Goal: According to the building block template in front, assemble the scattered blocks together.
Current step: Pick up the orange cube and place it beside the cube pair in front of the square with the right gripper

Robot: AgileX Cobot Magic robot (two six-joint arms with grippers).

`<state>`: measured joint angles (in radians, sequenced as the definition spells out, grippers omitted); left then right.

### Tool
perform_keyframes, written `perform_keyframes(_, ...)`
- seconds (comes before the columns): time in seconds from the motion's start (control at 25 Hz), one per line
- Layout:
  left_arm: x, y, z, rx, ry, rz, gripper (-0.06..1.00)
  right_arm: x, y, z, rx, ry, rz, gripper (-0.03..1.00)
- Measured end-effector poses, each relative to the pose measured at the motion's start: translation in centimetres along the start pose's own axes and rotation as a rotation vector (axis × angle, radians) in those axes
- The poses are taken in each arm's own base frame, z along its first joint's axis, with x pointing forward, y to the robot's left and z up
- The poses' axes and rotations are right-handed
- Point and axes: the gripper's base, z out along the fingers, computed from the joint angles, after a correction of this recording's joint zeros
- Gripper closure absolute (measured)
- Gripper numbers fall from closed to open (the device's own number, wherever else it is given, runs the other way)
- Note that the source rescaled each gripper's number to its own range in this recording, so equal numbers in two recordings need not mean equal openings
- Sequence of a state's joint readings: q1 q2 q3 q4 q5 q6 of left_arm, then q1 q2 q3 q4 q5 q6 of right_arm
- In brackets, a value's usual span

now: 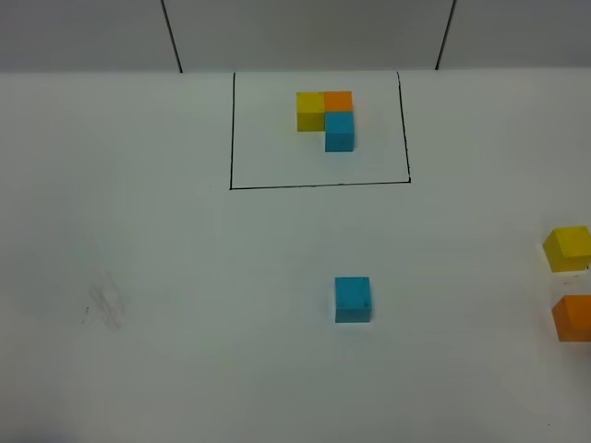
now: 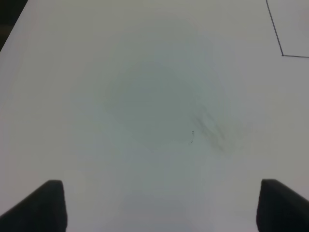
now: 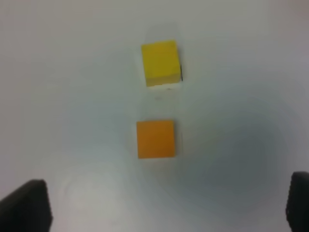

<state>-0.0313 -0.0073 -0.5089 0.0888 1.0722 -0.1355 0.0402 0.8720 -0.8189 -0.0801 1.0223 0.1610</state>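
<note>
**White worktop, nothing assembled yet**

From the high camera I see a plain white surface meeting a pale wall at the far edge. Near that far edge a thin black rectangle is drawn, and inside it sits the building block template: yellow and orange side by side, with blue touching the orange on its near side. Out in the open, near the middle of the worktop, the light blue cube stands alone. The yellow cube and the orange cube lie at the right edge, near each other but not touching, and well apart from the blue one. A faint grey smudge marks the left side.

On my left wrist camera, the left gripper hangs over bare worktop with its fingers spread wide and nothing between them. The smudge lies ahead of it, and one corner of the black rectangle shows beyond.

On my right wrist camera, the right gripper is spread to the picture's edges and holds nothing. The orange cube is the nearer to it, and the yellow cube lies beyond with a gap between them.
</note>
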Motion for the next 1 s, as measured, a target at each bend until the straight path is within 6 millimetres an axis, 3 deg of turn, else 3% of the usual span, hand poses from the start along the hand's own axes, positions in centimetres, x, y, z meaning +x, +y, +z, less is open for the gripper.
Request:
perform_keyframes(0.36, 0.0, 0.0, 0.0, 0.000, 0.001, 0.000, 0.26, -0.9, 0.2, 4.3, 0.059, 0.230, 0.051, -0.03)
perform_keyframes(0.52, 0.0, 0.0, 0.0, 0.000, 0.001, 0.000, 0.26, -0.1, 0.3, 6.9, 0.066, 0.276, 0.073, -0.02)
perform_keyframes(0.68, 0.0, 0.0, 0.0, 0.000, 0.001, 0.000, 0.26, 1.1, 0.4, 9.0, 0.062, 0.279, 0.098, -0.01)
perform_keyframes(1.0, 0.0, 0.0, 0.0, 0.000, 0.001, 0.000, 0.26, 1.1, 0.8, 13.3, 0.043, 0.284, 0.070, 0.01)
